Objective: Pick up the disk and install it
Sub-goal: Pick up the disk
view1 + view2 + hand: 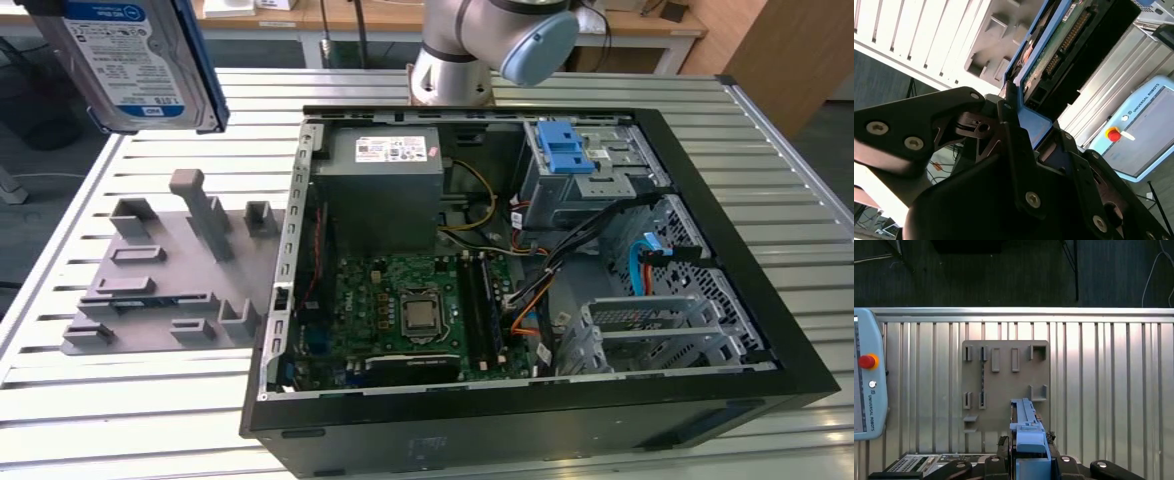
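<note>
While gripping the disk [134, 55], end effector [1018, 122] hangs | above grey fixture plate [1004, 385]

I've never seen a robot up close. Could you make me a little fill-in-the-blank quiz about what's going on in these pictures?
1. The gripper is shut on the disk, whose plastic frame is ____.
2. The disk is up in the ____, not resting on the table.
3. The grey holder plate lies on the exterior view's ____ of the open computer case.

Missing words: blue; air; left.
</note>
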Controlling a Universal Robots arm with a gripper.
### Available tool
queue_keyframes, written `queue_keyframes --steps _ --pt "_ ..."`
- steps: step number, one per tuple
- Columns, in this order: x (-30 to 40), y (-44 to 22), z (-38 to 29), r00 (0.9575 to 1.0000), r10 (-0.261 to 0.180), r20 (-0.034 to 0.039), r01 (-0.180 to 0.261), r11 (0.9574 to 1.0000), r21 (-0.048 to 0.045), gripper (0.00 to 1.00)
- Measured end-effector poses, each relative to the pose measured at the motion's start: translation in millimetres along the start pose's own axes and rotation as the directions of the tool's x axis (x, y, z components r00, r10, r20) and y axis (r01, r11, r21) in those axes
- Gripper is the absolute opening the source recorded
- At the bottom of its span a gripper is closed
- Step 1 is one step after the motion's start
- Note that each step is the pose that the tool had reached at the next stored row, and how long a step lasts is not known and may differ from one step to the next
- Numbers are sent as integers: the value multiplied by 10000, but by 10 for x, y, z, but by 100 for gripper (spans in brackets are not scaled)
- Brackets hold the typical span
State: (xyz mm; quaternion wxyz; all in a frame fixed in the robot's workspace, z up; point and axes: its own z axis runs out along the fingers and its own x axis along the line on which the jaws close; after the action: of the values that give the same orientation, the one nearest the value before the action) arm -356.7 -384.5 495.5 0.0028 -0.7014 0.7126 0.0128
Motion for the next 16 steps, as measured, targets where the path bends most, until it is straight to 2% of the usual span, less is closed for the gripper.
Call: queue_keyframes --steps 9,16 --pt "-1 -233 -4 10000 1 0 -1 10000 -1 36" --pt "-2 -340 -4 10000 0 1 0 10000 0 36"
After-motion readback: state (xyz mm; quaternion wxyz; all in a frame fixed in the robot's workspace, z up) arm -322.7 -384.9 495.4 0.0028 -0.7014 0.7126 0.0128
